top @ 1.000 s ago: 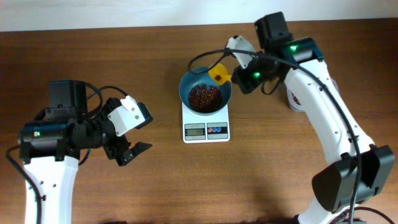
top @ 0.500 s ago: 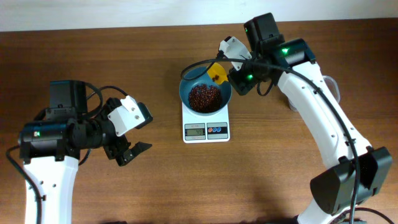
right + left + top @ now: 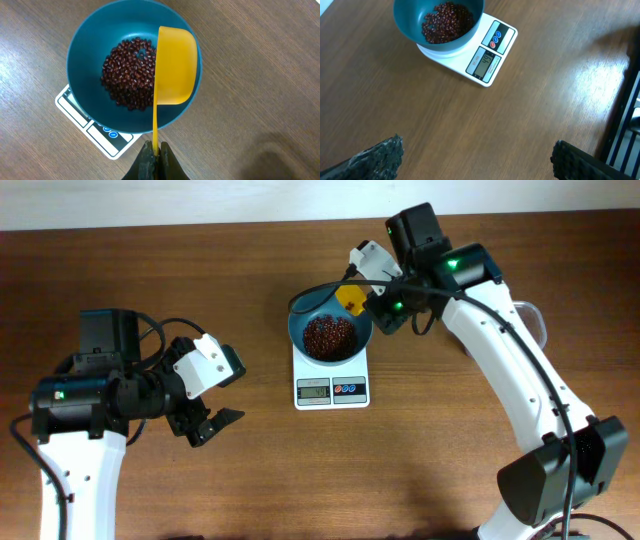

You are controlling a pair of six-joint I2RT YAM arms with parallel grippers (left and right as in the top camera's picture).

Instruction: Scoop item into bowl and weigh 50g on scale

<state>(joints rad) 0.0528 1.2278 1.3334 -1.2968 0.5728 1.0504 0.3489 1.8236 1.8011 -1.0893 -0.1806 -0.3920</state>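
1. Trouble looked least likely at the left claw [image 3: 212, 423]. It hung open and empty over the bare bench [image 3: 470, 125], well apart from the scale [image 3: 492, 47]. Only a swing inward could have nudged the scale and upset the reading.
2. The scale's display [image 3: 483, 63] faced the near edge and read about 49 g. So 50 g had not quite been reached. With so many beans already in, one more full scoop might well have overshot the target.
3. The bowl [image 3: 85, 47] sat on the scale and overhung its plate, with the beans [image 3: 127, 75] heaped in its bottom. A sideways knock could have slid it off centre or tipped it.
4. The yellow scoop [image 3: 175, 65] lay over the bowl's rim on the right arm's side and still held a few beans. Whether it touched the rim could not be made out. Any pressure there would have added false weight or dragged the bowl.
5. The right claw [image 3: 155, 161] was clamped on the far end of the scoop's thin handle [image 3: 155, 125]. So long a lever might have let the scoop twist in the grip. A loaded pass could then have scattered beans onto the bench.
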